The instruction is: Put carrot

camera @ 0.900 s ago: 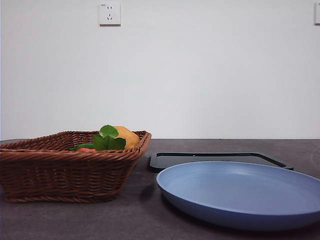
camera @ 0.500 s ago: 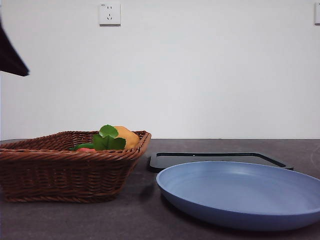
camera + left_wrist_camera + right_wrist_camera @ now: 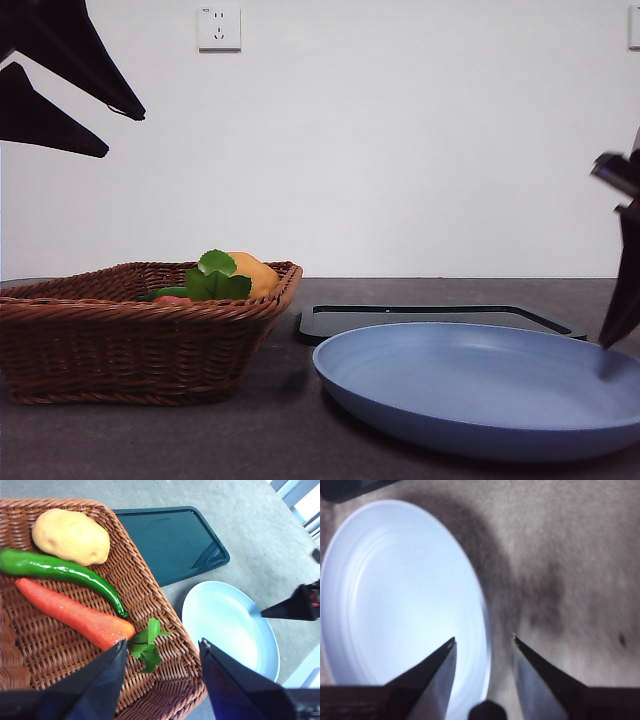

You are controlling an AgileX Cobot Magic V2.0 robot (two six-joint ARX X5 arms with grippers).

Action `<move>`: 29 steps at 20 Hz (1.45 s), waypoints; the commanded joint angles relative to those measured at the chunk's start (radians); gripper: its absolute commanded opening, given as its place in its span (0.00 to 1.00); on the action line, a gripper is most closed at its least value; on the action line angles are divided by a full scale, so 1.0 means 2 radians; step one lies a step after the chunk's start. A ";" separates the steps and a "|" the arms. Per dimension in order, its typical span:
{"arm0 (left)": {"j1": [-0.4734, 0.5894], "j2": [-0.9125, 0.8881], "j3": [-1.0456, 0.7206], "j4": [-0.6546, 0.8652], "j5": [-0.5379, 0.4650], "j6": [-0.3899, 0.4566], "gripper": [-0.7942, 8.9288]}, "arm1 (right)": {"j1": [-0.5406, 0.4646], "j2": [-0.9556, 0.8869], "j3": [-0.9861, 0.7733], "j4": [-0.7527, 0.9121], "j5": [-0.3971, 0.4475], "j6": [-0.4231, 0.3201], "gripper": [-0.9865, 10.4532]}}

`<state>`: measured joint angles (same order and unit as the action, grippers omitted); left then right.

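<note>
Carrot [image 3: 75, 614] lies in the basket [image 3: 165, 610], leaf tuft [image 3: 146, 647] at the basket's rim toward the plate [image 3: 227, 625]. Pepper [image 3: 65, 572] lies alongside it, touching or nearly so; potato [image 3: 70, 536] sits past the pepper.

Left end effector [image 3: 162, 652]: jaws wide, empty, hovering above the basket; the carrot's thick end and leaves sit just off its jaw tips. In the front view it shows as two dark tips at about 10 o'clock [image 3: 75, 90], well above the basket [image 3: 130, 340].

Right end effector [image 3: 484, 640]: jaws moderately open, empty, straddling the plate's [image 3: 395, 605] rim above the table [image 3: 570, 580]. Front view: at 3 o'clock [image 3: 620, 260], over the plate's edge.

Black tray [image 3: 170, 540] lies beside the basket, behind the plate.
</note>
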<state>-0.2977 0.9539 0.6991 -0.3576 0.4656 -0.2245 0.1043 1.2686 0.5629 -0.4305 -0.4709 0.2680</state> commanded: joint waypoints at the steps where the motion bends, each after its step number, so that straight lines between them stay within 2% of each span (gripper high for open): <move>1: -0.002 0.003 0.006 0.006 0.003 -0.001 0.35 | 0.005 0.025 0.008 0.018 0.001 0.024 0.22; 5: -0.002 0.003 0.006 0.007 0.003 -0.008 0.35 | 0.005 0.037 0.008 0.019 0.001 0.025 0.09; 7: -0.002 0.003 0.006 0.007 0.003 -0.009 0.38 | 0.005 0.036 0.008 0.016 0.000 0.025 0.09; 9: -0.003 0.003 0.006 0.009 0.004 -0.011 0.47 | 0.005 0.027 0.008 0.006 0.000 0.026 0.09; 11: -0.007 0.006 0.006 0.015 0.001 -0.025 0.47 | 0.005 0.005 0.008 -0.009 0.000 0.026 0.09; 14: -0.019 0.027 0.014 0.025 -0.041 -0.055 0.47 | 0.004 -0.045 0.008 -0.035 0.002 0.027 0.09; 18: -0.031 0.109 0.066 -0.003 -0.070 -0.059 0.47 | 0.004 -0.090 0.008 -0.051 0.006 0.024 0.09; 22: -0.037 0.224 0.147 -0.076 -0.106 -0.059 0.47 | 0.004 -0.095 0.008 -0.051 0.017 0.022 0.09; 25: -0.037 0.307 0.203 -0.125 -0.105 -0.064 0.47 | 0.004 -0.095 0.008 -0.051 0.017 0.018 0.09; 29: -0.037 0.375 0.235 -0.125 -0.101 -0.086 0.47 | 0.004 -0.095 0.008 -0.051 0.017 0.014 0.09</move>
<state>-0.3660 1.6909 1.1507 -0.6106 0.2577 -0.3794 0.1112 1.0740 0.5629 -0.5419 -0.4335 0.3050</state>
